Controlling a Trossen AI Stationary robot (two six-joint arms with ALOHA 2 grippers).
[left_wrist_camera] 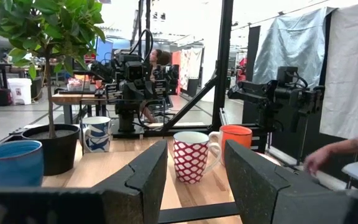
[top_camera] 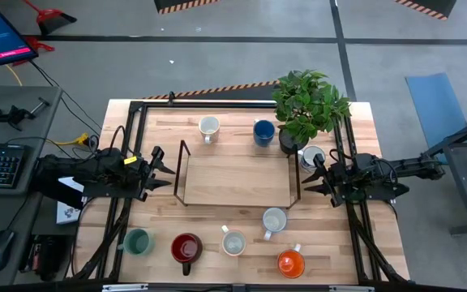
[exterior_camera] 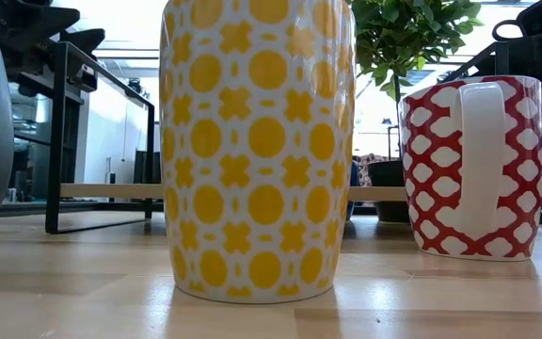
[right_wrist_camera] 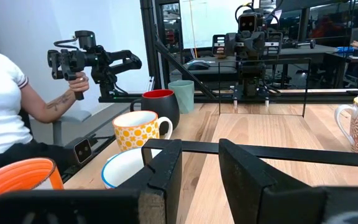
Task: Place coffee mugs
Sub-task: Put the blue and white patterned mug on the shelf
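While both fingers gape, coffee mugs (top_camera: 233, 242) sit well apart.

Eight mugs upright on the counter, none held. At the far edge: a cream mug (top_camera: 209, 127) and a blue mug (top_camera: 263, 132), well apart from each other, the blue one just beside the plant pot. Near the right side: a white mug with blue pattern (top_camera: 312, 156), tight against the pot. Along the near edge, left to right: a teal mug (top_camera: 138, 242), a dark mug with red inside (top_camera: 186, 247), a yellow-dotted mug (top_camera: 233, 242), a red-patterned mug (top_camera: 275, 220) with white handle, an orange mug (top_camera: 290, 263).
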